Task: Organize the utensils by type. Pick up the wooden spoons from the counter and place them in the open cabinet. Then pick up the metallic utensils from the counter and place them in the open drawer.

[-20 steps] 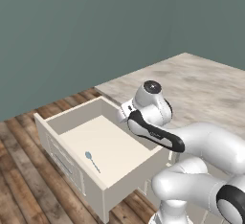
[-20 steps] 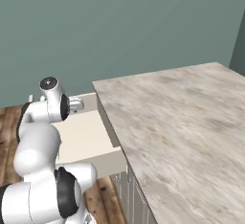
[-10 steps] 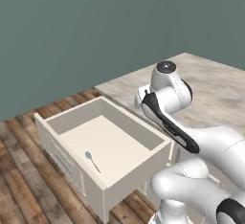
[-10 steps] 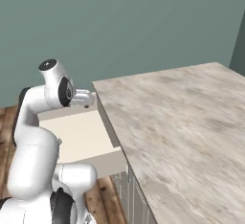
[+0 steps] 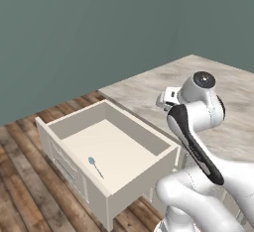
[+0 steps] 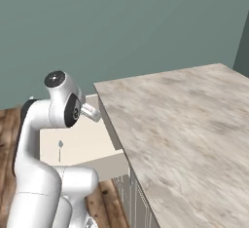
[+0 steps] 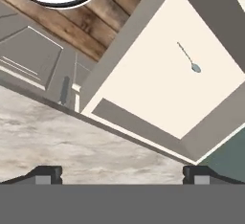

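The open drawer stands pulled out beside the counter, its cream floor bare except for one small grey metal spoon. That spoon also lies in the drawer in the hand view, and the drawer holds the spoon in the right base view. My gripper is open with nothing between its fingertips. It hovers over the counter's edge right next to the drawer. The wooden spoons and the open cabinet are out of view.
Grey panelled base cabinet fronts sit under the counter. The counter top stretches wide to the right. Wooden floor surrounds the drawer, and a grey-green wall stands behind.
My arm has lifted and swung from above the drawer toward the counter's edge. The metal spoon has stayed where it lay in the drawer. The jaws have stayed open.
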Tool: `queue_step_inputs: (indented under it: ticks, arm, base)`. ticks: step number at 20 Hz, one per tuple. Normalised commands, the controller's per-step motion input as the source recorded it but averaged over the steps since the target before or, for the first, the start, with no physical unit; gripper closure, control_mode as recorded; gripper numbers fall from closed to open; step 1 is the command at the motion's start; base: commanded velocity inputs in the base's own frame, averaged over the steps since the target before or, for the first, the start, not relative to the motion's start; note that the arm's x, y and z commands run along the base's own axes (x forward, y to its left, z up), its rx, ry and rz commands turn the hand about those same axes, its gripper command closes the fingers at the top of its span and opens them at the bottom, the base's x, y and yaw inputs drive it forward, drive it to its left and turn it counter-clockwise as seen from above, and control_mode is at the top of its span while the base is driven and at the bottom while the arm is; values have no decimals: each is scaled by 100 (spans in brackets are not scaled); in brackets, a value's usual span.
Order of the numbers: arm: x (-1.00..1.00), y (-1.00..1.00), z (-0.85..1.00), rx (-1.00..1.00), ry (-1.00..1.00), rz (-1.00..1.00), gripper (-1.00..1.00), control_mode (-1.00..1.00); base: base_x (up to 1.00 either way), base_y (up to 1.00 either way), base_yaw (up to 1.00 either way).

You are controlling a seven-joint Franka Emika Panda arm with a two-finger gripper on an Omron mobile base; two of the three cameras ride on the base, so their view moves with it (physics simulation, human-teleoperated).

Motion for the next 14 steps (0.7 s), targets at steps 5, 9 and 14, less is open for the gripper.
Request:
queue_step_inputs:
  ticks: [5,9,14]
  arm:
    - [-14,-3,0,9,-18,-8,-100,-100]
    - [-6,0,0,0,-12,-11,-100,-100]
    - [-6,1,0,0,-5,-5,-100,100]
  base:
    - [0,0,0]
    - [0,0,0]
    - [-20,0,-13]
